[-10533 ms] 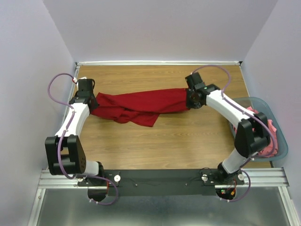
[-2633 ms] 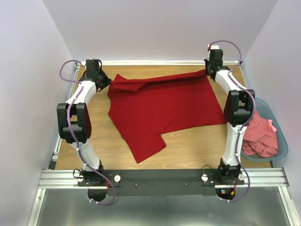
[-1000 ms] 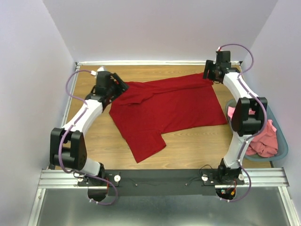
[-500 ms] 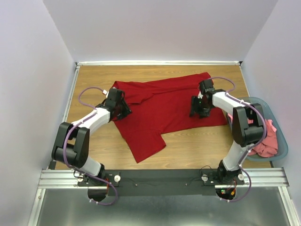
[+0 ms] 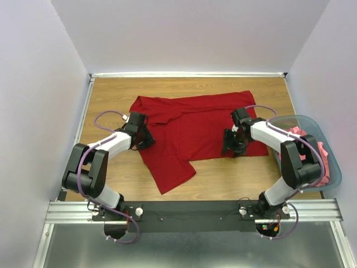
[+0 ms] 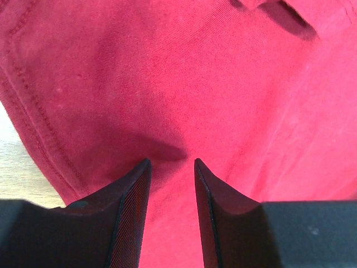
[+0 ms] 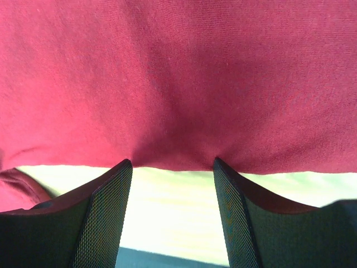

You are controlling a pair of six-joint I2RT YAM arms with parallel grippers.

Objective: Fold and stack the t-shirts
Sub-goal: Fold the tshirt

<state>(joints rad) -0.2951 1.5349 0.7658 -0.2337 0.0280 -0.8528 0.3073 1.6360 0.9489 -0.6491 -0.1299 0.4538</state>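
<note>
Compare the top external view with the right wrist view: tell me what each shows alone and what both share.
Only top external: the grey-blue plastic basket holding salmon-pink shirts, the left tool on the dark red cotton t-shirt, and that shirt's whole spread outline.
Only right wrist: close up, the right tool with its fingers parted, tips at the shirt's hem, and the bare wooden table between them.
Both: the red t-shirt, the table and the right tool.

Wooden table, seen from above, enclosed by plain pale walls. A grey-blue plastic basket stands at its right edge; a metal rail runs along its near edge.
</note>
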